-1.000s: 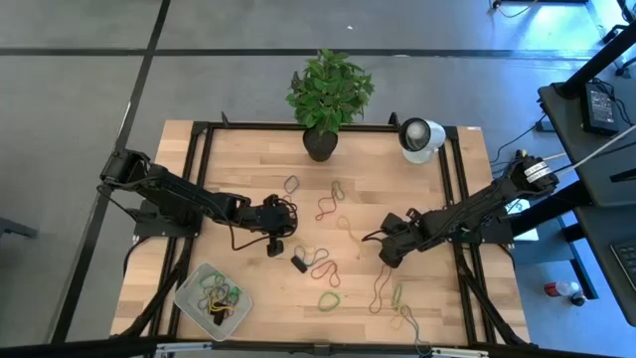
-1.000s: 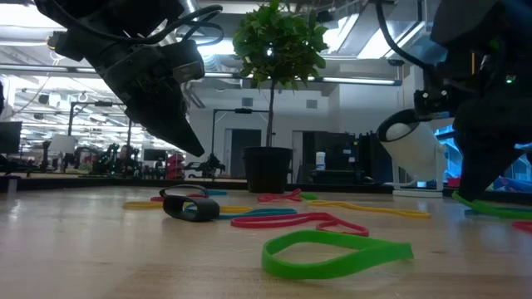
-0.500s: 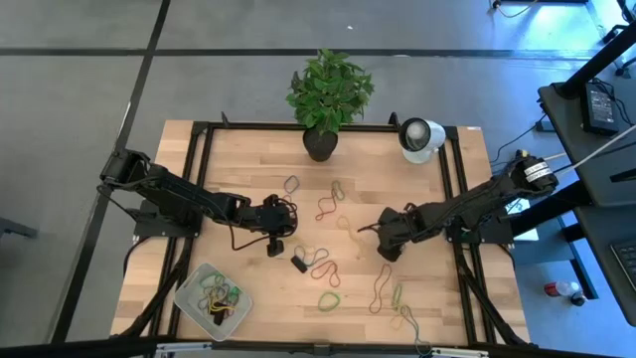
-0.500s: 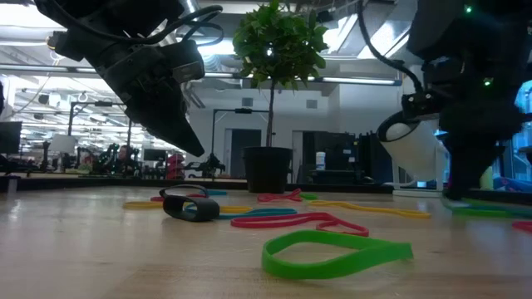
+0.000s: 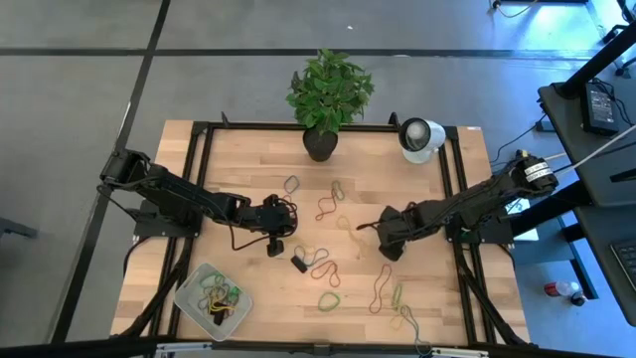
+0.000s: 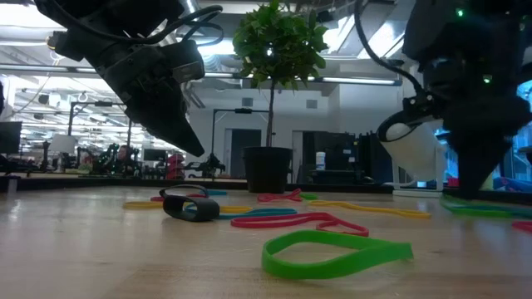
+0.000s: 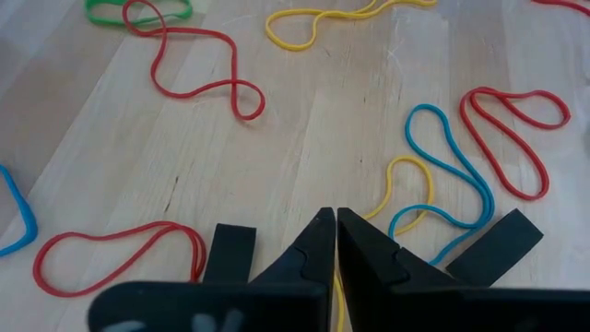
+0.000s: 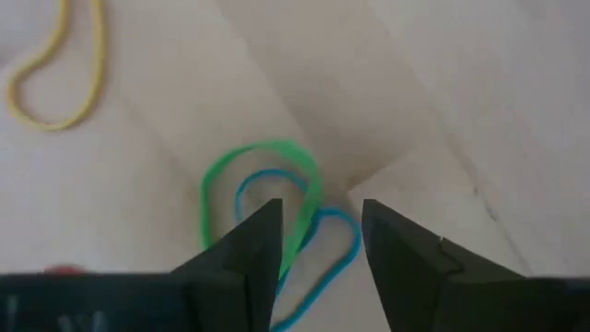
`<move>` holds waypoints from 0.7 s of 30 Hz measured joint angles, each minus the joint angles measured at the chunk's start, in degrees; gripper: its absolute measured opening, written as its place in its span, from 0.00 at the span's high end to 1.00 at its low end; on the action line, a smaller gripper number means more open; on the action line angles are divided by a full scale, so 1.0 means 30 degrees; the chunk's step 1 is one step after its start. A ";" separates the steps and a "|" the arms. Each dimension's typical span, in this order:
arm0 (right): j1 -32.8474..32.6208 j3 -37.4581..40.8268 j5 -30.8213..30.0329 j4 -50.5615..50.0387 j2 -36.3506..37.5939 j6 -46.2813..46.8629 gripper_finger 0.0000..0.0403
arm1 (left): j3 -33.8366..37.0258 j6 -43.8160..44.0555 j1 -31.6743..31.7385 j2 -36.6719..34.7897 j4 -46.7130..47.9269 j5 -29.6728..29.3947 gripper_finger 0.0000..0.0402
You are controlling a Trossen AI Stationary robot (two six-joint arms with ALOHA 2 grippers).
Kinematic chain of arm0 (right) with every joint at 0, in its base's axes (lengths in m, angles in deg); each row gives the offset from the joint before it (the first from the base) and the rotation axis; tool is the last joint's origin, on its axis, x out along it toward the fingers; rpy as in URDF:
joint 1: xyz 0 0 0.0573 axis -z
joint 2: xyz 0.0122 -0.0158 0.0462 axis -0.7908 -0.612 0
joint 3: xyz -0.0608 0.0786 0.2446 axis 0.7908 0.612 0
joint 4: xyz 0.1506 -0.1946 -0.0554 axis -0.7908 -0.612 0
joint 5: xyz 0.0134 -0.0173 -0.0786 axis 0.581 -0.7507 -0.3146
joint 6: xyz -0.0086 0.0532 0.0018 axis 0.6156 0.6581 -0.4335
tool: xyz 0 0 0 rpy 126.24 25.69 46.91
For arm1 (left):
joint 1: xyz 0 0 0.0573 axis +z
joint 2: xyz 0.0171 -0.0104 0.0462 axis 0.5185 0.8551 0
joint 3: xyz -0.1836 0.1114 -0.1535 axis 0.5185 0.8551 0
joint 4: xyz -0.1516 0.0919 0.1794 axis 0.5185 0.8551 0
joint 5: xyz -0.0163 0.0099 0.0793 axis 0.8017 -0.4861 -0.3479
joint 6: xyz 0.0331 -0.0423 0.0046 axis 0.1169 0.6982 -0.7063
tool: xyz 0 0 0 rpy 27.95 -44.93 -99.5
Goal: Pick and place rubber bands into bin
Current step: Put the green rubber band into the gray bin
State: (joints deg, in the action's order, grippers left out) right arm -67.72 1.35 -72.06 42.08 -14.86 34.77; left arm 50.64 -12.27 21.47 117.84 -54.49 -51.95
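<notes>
Several rubber bands lie flat and loose on the wooden table, among them a red one [image 5: 324, 268] and a green one [image 5: 329, 297]. The bin [image 5: 186, 295] stands at the near left with several bands in it. My left gripper [image 5: 275, 249] hangs shut above the table's middle, over a yellow band [image 7: 406, 180] and a blue band [image 7: 452, 175]. My right gripper [image 5: 389, 251] points down right of centre and is open. Its fingers stand on either side of a green band [image 8: 267, 148] and a blue band [image 8: 346, 231] that lie together. My right gripper comes from above, pointing down, with its left finger [image 8: 258, 244] over the green band's near part. Whether either finger touches the bands I cannot tell.
A wide black rubber band lies near the left gripper. A potted plant [image 5: 320, 144] and a white round device [image 5: 419, 137] stand at the far edge. More bands, among them one near the front right [image 5: 397, 294], lie scattered there.
My right gripper has shifted a little toward the table's left and far edges, staying low over the table. The left gripper and the bands have kept still.
</notes>
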 joint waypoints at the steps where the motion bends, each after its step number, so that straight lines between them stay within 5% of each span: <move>1: -0.0001 -0.0175 -0.0016 -0.0043 0.0007 -0.0021 0.63 | 0.0000 0.0000 0.0000 0.0000 -0.0005 0.0000 0.98; 10: -0.0477 -0.1885 0.0270 -0.1163 0.0015 -0.0030 0.72 | 0.0000 -0.0007 0.0000 0.0000 0.0000 0.0000 0.97; 21: -0.1626 -0.0952 0.0460 0.0113 0.0007 0.1022 0.81 | 0.0000 -0.0007 0.0000 0.0000 -0.0002 0.0000 0.97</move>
State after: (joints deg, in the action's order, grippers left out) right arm -72.60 -1.50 -70.68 42.42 -14.84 37.84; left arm 50.64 -12.30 21.47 117.84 -54.49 -51.95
